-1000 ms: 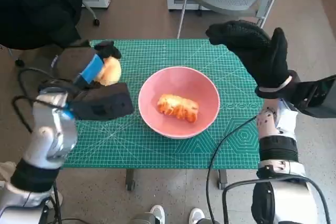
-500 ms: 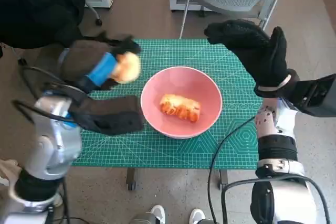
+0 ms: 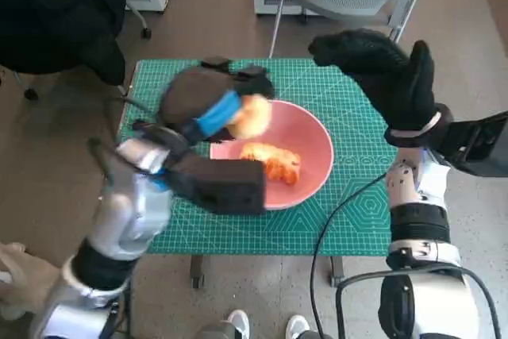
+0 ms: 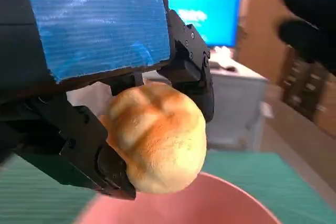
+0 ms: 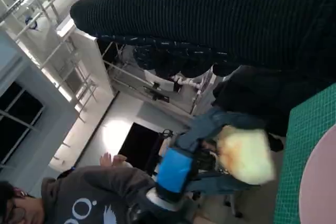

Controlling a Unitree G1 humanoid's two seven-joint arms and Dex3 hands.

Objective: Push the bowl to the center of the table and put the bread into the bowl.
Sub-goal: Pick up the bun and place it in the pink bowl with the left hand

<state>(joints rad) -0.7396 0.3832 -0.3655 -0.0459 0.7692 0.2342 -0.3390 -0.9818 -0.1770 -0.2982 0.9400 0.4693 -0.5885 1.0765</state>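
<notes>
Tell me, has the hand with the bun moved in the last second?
Yes. The left hand carried the bun rightward from the table's left edge to above the pink bowl.

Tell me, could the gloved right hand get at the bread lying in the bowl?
Probably yes: the right hand is raised, holding nothing, and the bread lies uncovered in the bowl.
</notes>
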